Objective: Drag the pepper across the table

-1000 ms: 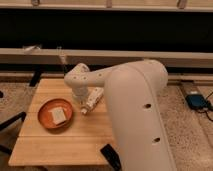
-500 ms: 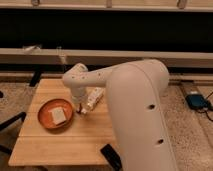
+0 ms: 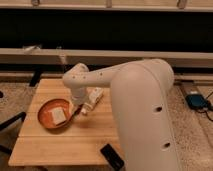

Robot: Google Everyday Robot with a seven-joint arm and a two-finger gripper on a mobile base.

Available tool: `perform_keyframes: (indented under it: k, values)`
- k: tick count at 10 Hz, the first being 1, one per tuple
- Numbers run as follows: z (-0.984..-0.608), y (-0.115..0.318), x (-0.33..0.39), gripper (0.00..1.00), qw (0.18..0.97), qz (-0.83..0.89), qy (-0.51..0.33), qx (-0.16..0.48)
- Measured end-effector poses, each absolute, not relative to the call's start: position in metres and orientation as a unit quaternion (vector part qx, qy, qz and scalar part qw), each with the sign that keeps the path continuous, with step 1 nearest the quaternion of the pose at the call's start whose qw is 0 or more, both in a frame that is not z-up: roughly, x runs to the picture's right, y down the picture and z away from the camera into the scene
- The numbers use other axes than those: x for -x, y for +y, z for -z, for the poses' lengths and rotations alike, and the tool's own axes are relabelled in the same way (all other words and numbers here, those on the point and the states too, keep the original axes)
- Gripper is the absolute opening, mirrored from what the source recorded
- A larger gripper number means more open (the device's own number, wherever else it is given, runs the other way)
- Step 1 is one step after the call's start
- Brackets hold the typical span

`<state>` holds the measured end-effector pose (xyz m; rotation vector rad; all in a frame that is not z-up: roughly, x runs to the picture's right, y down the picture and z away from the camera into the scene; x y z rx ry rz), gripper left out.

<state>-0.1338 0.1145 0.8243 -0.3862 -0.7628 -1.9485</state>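
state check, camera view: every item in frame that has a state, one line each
gripper: above the table, beside the plate's right edge
pepper: not visible, cannot tell where it is
orange plate: flat on the table's left half, white square lying in it
white packet: lying on the table, right of the gripper
black object: lying at the table's front edge
table: upright

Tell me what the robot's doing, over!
Pincer above the table, beside the orange plate. Pepper hidden. Black thing near front edge.
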Motion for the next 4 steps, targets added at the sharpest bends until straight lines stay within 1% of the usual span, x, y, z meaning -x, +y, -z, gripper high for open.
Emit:
perform_keyframes:
  k: [4]
  values:
    - [-0.8191, 0.1125, 0.1328, 0.8, 0.492, 0.798, -0.314, 0.152]
